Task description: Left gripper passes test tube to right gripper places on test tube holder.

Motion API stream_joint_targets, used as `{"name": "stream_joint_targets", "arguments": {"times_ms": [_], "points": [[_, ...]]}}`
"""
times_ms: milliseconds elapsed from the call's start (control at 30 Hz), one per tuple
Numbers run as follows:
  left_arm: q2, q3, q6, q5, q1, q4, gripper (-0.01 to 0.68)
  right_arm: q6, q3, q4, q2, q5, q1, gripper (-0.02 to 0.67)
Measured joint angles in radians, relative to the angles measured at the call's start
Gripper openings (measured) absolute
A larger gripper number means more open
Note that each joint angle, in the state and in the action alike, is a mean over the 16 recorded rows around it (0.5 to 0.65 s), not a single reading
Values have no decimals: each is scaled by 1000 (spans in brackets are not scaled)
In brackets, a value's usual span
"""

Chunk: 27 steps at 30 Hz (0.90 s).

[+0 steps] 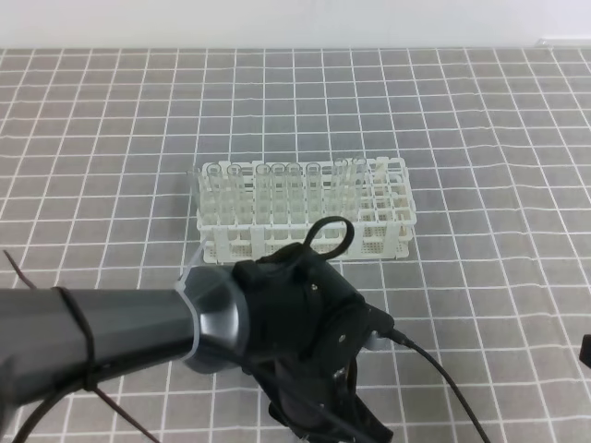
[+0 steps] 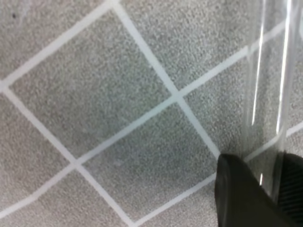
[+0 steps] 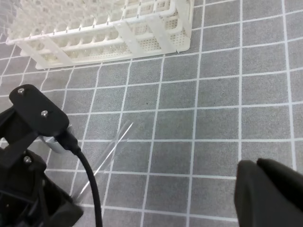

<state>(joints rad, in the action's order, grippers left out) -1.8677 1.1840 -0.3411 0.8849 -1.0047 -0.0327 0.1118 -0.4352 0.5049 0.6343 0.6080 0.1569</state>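
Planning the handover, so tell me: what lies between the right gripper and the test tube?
Only bare grey gridded mat, seen in the right wrist view, separates the right gripper from the test tube held by the left gripper.

Grey white-gridded tabletop [image 1: 517, 120], pale wall [image 1: 277, 23]

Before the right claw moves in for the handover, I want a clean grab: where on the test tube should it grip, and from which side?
Probably the free end of the test tube, which is held slanted above the mat, pointing away from the left claw. Come from the open mat on the rack-facing side, jaws across its thin width.
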Motion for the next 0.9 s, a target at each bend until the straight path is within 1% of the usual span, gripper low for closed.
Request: {"name": "stream_joint_targets", "arguments": {"times_ms": [200, 400, 633, 700, 900], "points": [[5, -1, 42, 3, 1, 2, 80, 9, 0, 7, 0, 1, 0, -13], [23, -1, 73, 8, 1, 6, 50, 9, 0, 7, 0, 10, 0, -13], [112, -6, 97, 4, 0, 31, 50, 9, -13, 7, 0, 53, 0, -13], [153, -13, 100, -1, 0, 43, 61, 9, -23, 7, 0, 73, 0, -13], [327, -85, 92, -54, 0, 87, 50, 9, -71, 11, 11, 146, 0, -13]]}}
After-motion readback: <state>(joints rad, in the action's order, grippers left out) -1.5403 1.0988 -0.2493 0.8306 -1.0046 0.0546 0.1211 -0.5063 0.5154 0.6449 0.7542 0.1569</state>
